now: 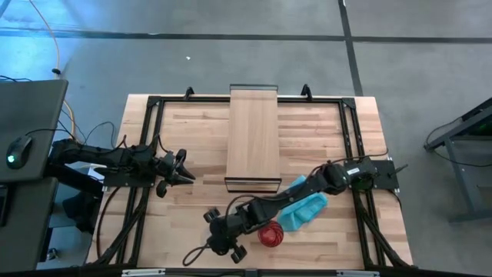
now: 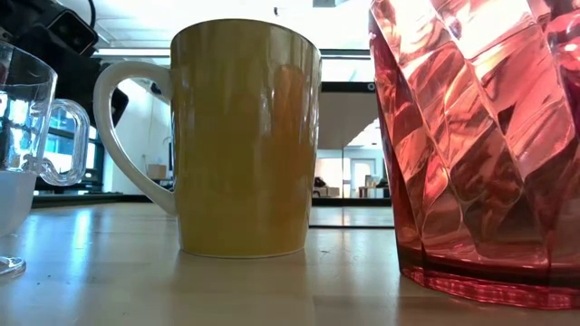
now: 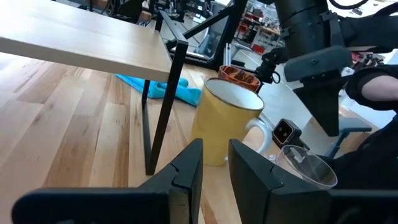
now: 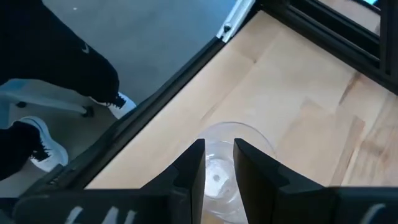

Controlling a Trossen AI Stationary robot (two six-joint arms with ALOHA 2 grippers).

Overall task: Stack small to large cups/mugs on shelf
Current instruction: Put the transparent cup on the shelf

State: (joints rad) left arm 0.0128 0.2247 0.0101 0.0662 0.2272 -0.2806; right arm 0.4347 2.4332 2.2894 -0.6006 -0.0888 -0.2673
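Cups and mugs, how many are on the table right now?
3. The yellow mug stands in the middle of the low view, the red cup on one side, the clear glass on the other, under the right gripper. None are on the shelf.

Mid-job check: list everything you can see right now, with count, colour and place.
shelf: one, light wood, table centre-back
mug: one, yellow, table front, beside the glass
red cup: one, translucent red, table front, near the cloth
glass: one, clear, table front edge
cloth: one, teal, right of the shelf's front end
table: one, planked wood
mouse: one, dark, desk at far left
person: one, dark trousers, white shoes, floor beside table
left gripper: dark, left of the shelf, waiting
right gripper: dark, over the glass
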